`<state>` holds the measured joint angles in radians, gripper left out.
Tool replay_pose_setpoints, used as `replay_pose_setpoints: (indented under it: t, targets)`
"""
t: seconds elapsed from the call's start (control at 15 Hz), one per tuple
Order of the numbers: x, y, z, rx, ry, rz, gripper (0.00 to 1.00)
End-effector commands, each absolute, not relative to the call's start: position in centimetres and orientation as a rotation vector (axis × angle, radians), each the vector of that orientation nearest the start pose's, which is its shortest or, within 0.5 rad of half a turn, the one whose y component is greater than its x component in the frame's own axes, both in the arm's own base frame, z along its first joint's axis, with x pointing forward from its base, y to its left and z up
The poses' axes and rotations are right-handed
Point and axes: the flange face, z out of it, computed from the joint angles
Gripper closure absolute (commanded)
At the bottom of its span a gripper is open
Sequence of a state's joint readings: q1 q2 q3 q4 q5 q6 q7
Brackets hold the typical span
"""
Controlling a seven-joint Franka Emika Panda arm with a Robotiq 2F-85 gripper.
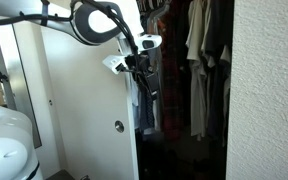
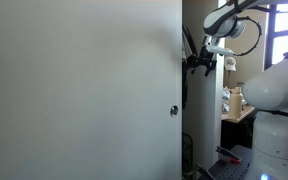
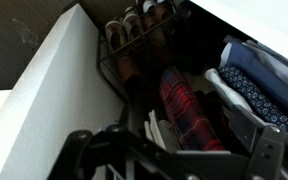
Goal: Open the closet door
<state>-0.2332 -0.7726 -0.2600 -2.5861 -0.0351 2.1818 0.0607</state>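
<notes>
The closet door (image 1: 89,100) is a tall plain white panel with a small round silvery pull (image 1: 118,126). It fills the left of an exterior view (image 2: 84,90), with the pull (image 2: 173,111) near its edge. The doorway beside it stands open and shows hanging clothes (image 1: 199,60). My gripper (image 1: 139,65) is up at the door's free edge, well above the pull, as an exterior view (image 2: 191,62) also shows. In the wrist view the gripper (image 3: 169,142) looks open and holds nothing. It faces into the closet, with the white door edge (image 3: 44,90) at the upper right.
A rough textured white wall (image 1: 269,90) bounds the opening on the far side. Inside are a red plaid garment (image 3: 189,110), a blue patterned garment (image 3: 259,85) and a wire rack (image 3: 134,50). The robot base stands beside a desk.
</notes>
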Motion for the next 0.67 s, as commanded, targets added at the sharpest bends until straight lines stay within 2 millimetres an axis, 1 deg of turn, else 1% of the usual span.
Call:
replay_pose_setpoints:
  t: [0.0, 0.27, 0.6]
  targets:
    - [33.8, -18.0, 51.4, -2.928, 0.680, -0.564, 0.00]
    - [36.5, -16.9, 50.3, -2.917, 0.539, -0.544, 0.00]
    - [39.3, -16.0, 50.2, -2.877, 0.412, -0.586, 0.00]
